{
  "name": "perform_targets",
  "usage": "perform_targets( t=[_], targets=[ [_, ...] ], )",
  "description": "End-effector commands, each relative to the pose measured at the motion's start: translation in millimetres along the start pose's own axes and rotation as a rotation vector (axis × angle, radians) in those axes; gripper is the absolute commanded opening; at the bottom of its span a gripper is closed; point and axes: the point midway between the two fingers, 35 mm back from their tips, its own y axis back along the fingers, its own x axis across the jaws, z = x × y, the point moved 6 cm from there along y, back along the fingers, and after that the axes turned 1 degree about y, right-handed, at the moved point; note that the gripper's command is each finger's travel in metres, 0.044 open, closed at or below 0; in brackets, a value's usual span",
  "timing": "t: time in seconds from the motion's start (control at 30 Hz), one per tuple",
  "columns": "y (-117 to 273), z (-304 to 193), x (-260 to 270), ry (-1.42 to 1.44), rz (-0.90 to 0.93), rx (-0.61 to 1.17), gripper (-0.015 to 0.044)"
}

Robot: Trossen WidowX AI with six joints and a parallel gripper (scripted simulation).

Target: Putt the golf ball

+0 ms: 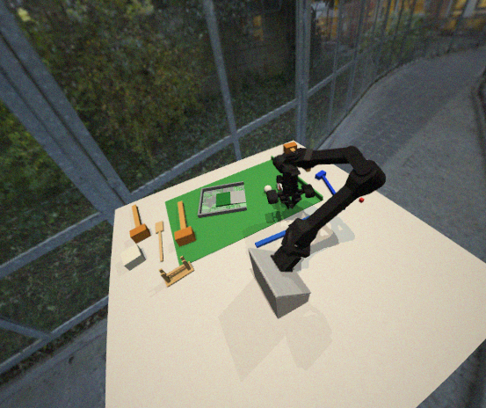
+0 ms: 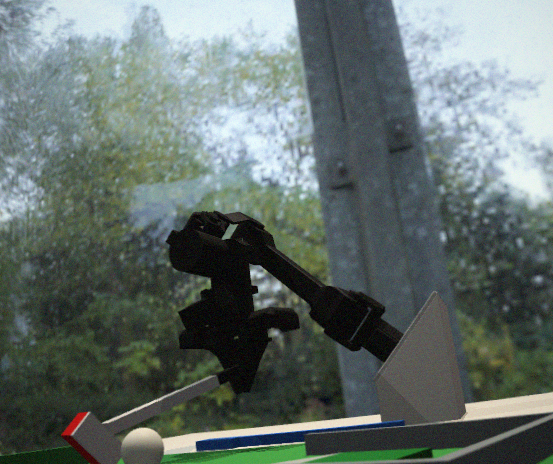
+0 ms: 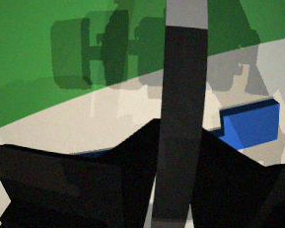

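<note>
The gripper (image 2: 239, 382) holds the red putter (image 2: 132, 417) tight by its stick. Its head sits low beside the golf ball (image 2: 142, 446). From above, the arm hides the putter.

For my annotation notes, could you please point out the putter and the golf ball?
putter (image 2: 159, 404): exterior view, on its grey shaft.
golf ball (image 2: 142, 446): exterior view, on its middle.
</note>
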Motion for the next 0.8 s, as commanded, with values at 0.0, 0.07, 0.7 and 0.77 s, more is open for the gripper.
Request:
perform_targets(
  t=[0.0, 0.07, 0.7, 0.77],
  targets=[
    [0.1, 0.6, -12.6, -0.008, -0.001, -0.009, 0.0],
    [0.1, 0.6, -12.6, -0.008, -0.001, -0.009, 0.0],
    [-0.4, 2.9, 125.9, -0.009, 0.005, -0.008, 0.0],
    [2.3, 3.1, 126.1, -0.009, 0.006, -0.008, 0.0]
  ],
)
